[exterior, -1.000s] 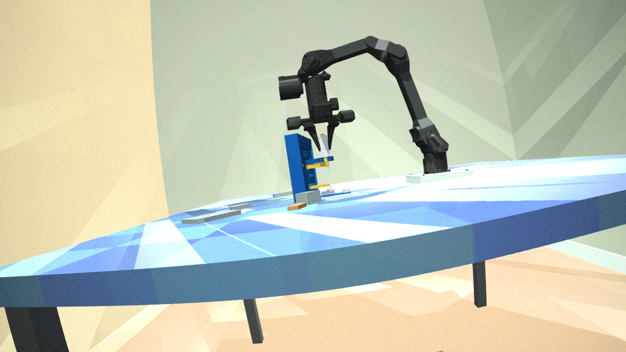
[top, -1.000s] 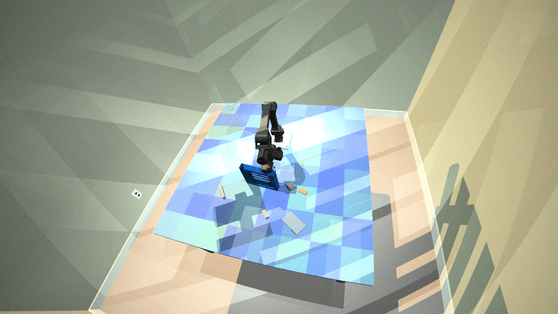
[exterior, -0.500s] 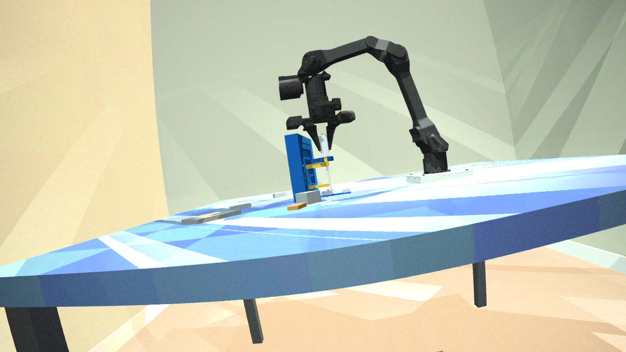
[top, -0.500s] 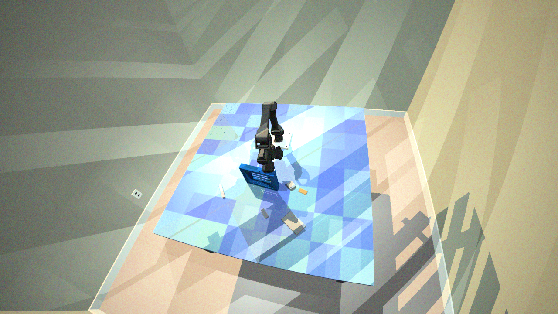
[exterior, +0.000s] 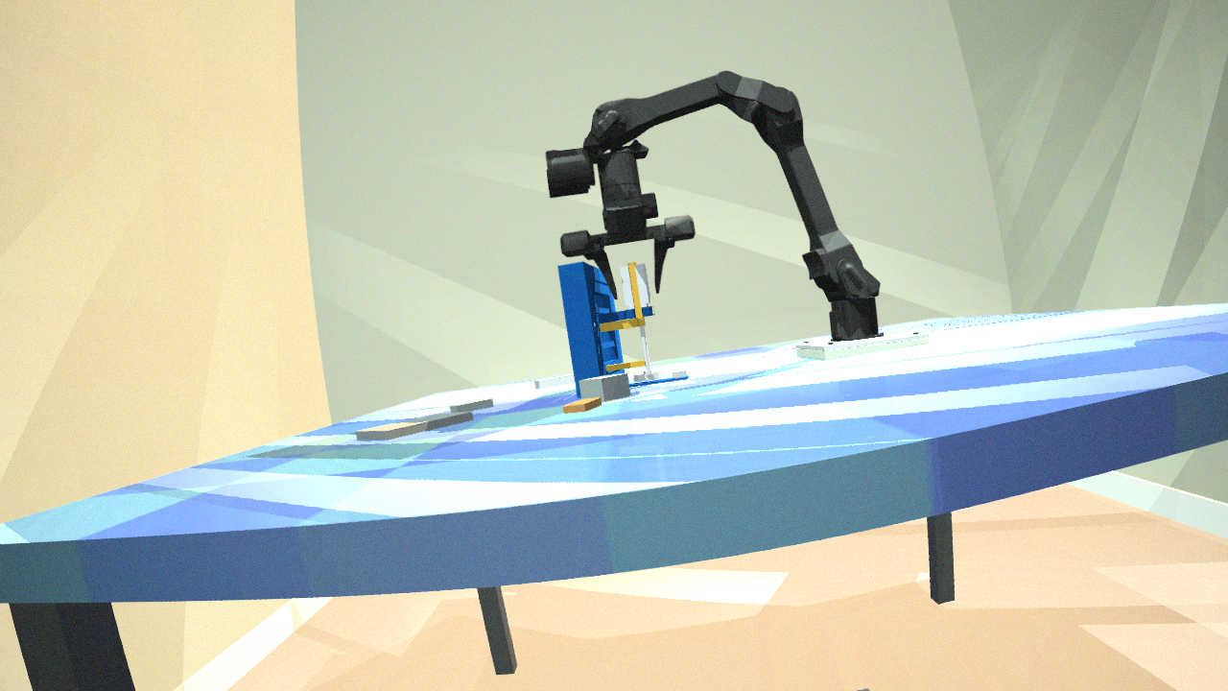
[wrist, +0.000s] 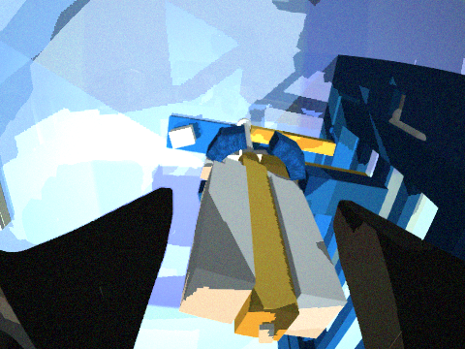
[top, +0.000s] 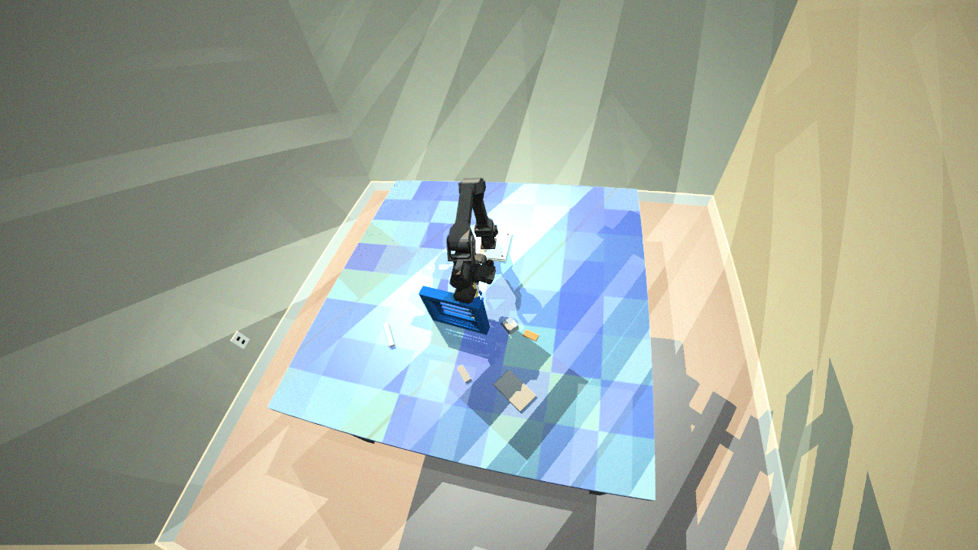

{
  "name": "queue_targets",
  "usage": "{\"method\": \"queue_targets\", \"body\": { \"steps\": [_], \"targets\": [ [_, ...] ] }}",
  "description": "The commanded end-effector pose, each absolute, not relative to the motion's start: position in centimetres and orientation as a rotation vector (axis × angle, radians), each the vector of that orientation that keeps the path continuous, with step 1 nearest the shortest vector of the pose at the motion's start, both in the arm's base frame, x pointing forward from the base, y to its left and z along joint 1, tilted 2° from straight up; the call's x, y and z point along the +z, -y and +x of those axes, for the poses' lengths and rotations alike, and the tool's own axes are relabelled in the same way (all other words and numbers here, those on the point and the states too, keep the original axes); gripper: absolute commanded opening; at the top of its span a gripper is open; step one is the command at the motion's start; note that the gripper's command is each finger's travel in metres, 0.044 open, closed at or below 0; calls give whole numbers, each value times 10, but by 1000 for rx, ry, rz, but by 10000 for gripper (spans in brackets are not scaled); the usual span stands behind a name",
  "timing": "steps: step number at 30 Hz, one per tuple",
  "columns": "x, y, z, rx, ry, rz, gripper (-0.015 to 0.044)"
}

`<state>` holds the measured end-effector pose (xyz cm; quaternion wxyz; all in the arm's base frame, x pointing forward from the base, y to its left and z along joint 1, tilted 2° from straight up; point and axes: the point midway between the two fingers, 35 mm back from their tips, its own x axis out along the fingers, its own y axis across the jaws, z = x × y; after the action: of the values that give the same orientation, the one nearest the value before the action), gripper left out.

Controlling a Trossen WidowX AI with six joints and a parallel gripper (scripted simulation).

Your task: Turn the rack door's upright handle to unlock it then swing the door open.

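The gripper point(top: 473, 294) point(exterior: 637, 295) point(wrist: 256, 207) is apart, with one finger on each side of the handle point(exterior: 633, 288) point(wrist: 267, 228) and a gap on both sides in the wrist view, so it is not holding it. It points straight down, likely so it can squeeze the handle from above, or lift off without a bump. The handle is in front of the blue frame point(top: 484, 318) point(exterior: 578, 326) point(wrist: 412, 97), on the arm's side, above the bench point(top: 615, 424) point(exterior: 772, 515) point(wrist: 97, 78). It stands up because a thin white post point(exterior: 647, 352) runs down below it. Its long way goes up and down, with its top end toward the gripper. Its two grey sides face the fingers, and a yellow strip runs between them. I cannot tell how far open the door is.
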<state>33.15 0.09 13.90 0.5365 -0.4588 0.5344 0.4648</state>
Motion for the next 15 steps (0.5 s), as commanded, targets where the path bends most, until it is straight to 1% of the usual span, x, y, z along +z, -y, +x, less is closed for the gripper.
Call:
{"method": "queue_targets", "body": {
  "steps": [1,15],
  "targets": [
    [137,0,331,947,-1363,-933,281],
    [137,0,331,411,-1539,-399,281]
  ]
}}
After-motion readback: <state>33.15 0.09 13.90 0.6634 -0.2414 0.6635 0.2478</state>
